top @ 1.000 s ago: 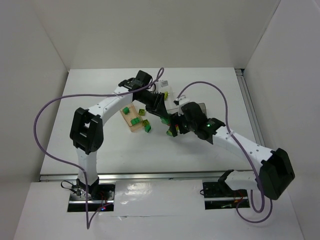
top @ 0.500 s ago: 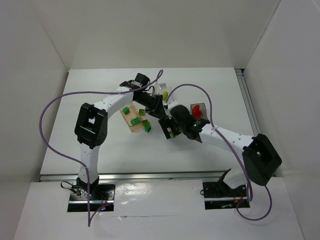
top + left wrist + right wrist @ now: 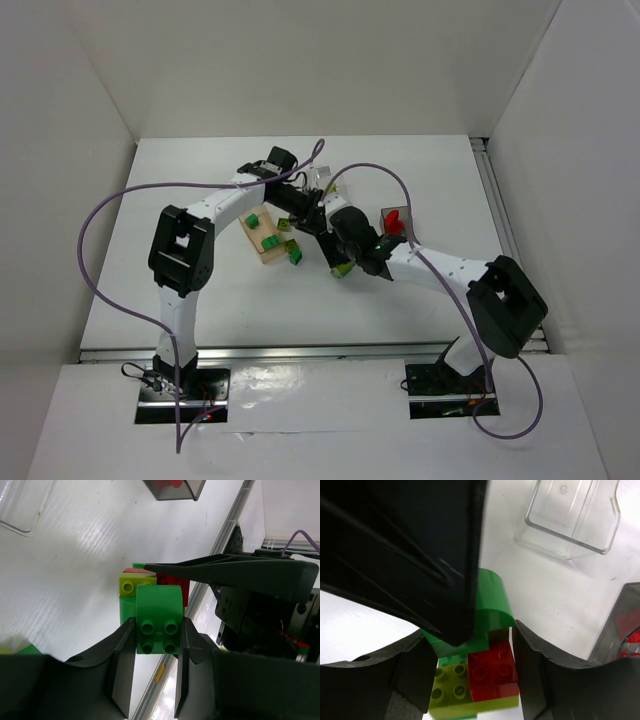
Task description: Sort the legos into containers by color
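one green brick (image 3: 159,605) is clamped in my left gripper (image 3: 159,625); my right gripper (image 3: 474,645) straddles the red brick (image 3: 495,672) below, closed or not i cannot tell; better pull straight apart.

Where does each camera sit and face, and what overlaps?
Top external: above, behind the bases, looking down on the table; left arm, right arm show.
Left wrist: on the left gripper, looking past fingers clamping a green brick.
Right wrist: on the right gripper, looking at the lime-and-red stack it straddles.
Shared by wrist views: green brick, clear tray.
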You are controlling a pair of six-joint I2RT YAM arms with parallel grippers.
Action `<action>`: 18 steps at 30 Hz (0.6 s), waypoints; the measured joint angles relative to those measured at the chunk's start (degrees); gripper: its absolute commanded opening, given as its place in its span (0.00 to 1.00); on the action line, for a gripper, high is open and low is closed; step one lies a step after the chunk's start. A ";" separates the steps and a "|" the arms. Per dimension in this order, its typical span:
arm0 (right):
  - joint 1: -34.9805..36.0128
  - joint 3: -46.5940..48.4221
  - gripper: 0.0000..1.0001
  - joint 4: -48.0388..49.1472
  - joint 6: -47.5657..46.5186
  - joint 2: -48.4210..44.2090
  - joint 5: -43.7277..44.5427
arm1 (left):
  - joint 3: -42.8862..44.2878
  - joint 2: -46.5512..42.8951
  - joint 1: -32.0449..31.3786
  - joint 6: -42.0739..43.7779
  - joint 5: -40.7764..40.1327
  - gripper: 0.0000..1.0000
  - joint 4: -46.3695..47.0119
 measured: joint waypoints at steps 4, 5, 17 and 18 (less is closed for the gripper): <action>0.92 0.00 0.36 0.15 -0.04 0.07 0.66 | -0.15 0.00 0.00 0.59 0.17 0.00 0.09; 0.94 0.00 0.33 0.20 -0.04 0.07 0.87 | -0.13 0.00 0.07 0.59 0.22 0.00 0.09; 1.07 -2.40 0.26 3.23 1.09 -1.53 2.62 | -0.24 0.22 1.05 -2.23 1.03 0.00 1.97; 1.11 -2.47 0.26 3.43 1.44 -1.53 3.02 | -0.28 0.22 1.42 -2.69 1.01 0.00 2.25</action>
